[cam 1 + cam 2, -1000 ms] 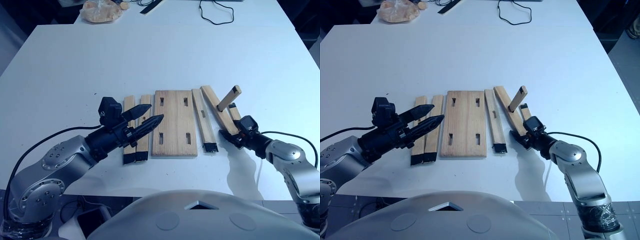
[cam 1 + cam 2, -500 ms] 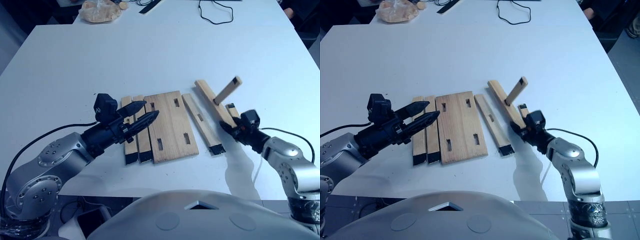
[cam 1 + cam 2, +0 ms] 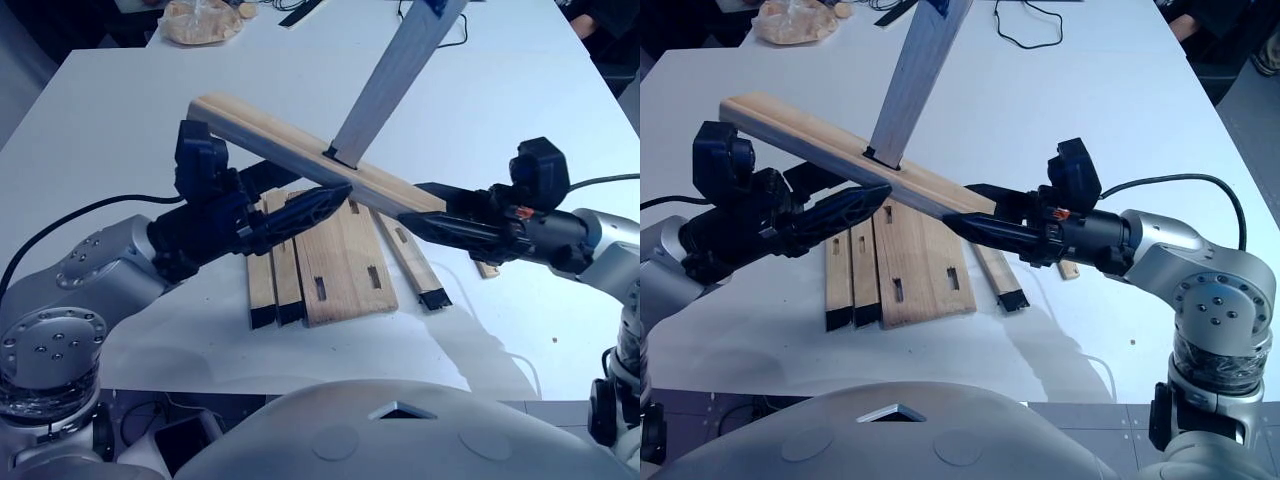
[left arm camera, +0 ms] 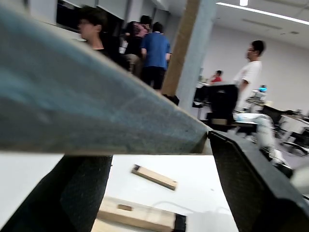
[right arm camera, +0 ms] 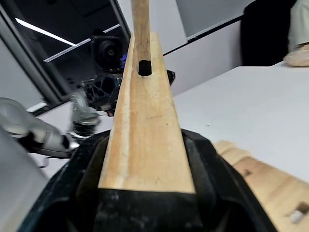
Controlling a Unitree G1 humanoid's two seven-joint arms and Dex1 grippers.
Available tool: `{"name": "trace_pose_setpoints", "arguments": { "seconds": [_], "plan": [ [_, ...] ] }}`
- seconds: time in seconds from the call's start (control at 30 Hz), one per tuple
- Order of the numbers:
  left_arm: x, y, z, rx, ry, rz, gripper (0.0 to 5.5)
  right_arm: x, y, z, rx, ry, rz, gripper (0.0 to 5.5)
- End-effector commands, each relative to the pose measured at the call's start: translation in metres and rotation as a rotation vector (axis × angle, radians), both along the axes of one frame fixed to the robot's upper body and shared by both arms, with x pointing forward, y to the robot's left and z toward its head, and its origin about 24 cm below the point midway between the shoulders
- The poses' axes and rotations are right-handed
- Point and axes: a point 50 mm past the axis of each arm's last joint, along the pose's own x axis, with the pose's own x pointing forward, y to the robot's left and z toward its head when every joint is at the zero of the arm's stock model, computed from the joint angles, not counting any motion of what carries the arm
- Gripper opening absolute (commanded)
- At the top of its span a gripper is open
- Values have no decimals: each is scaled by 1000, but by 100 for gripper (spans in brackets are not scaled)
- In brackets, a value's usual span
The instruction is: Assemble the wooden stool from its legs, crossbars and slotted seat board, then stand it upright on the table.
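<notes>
The leg (image 3: 290,140) was lying on the table (image 3: 120,110) a moment ago. Now it is up in the air, well above the other wood. Both arms have come up with it. The left gripper (image 3: 318,195) was over the flat pieces before, and now it is right at the leg.

The table is big and white. The seat board (image 3: 345,260) lies flat on it, with its slots facing up. It is the widest piece of wood.

The leg is long and hangs tilted over the board. Its high end points to the robot's left and its low end to the right. The right gripper (image 3: 425,205) is closed tight on the low end. The right wrist view shows the wood squeezed between the two fingers.

The crossbar (image 3: 390,80) is stuck in a hole near the middle of the leg. It points up and away from the robot.

The left gripper's fingers are spread apart, one on each side of the leg's middle part. I cannot tell if they touch the wood.

Two wooden pieces (image 3: 275,280) lie side by side, just beside the board on the robot's left. One slotted piece (image 3: 410,260) lies flat just beside the board on the right. A short piece (image 3: 487,270) lies under the right arm.

At the far edge sit a bag (image 3: 203,20) and a black cable (image 3: 432,38).
</notes>
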Motion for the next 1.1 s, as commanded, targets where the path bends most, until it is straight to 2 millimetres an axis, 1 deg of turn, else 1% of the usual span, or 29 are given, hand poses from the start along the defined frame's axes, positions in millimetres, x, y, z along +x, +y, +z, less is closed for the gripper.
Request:
{"name": "trace_pose_setpoints", "arguments": {
  "seconds": [0.03,0.17,0.33,0.43,0.63,0.7,0.73,0.77,0.8,0.87,0.97,1.03,1.1],
  "plan": [
    [1,-4,12,-80,-20,-52,347,2,2,5,15,8,57,206],
    [3,-2,18,-129,-19,-60,347,1,4,1,7,25,94,206],
    [5,1,24,-182,-9,-75,272,0,4,-9,-12,40,96,206],
    [1,1,21,-152,-11,-104,232,0,4,-10,-8,42,93,206],
    [-4,2,15,-98,-14,-138,225,4,1,-9,-7,36,85,206],
    [-3,2,15,-92,-19,-141,224,5,2,-11,-48,17,72,206],
    [-2,3,15,-87,-25,-137,224,5,2,-13,-69,6,72,244],
    [-1,3,16,-79,-32,-128,223,4,3,-15,-85,-1,75,255],
    [2,5,16,-62,-42,-111,218,5,3,-17,-103,-9,63,276],
    [6,10,16,-15,-66,-83,213,10,0,-23,-137,-11,12,295],
    [8,22,17,66,-100,-65,213,27,-12,-25,-114,10,-137,295],
    [9,30,20,100,-116,-54,213,31,-19,-25,-90,22,-194,295],
    [5,38,22,155,-128,-46,212,33,-25,-29,-103,27,-248,295]
  ]
}}
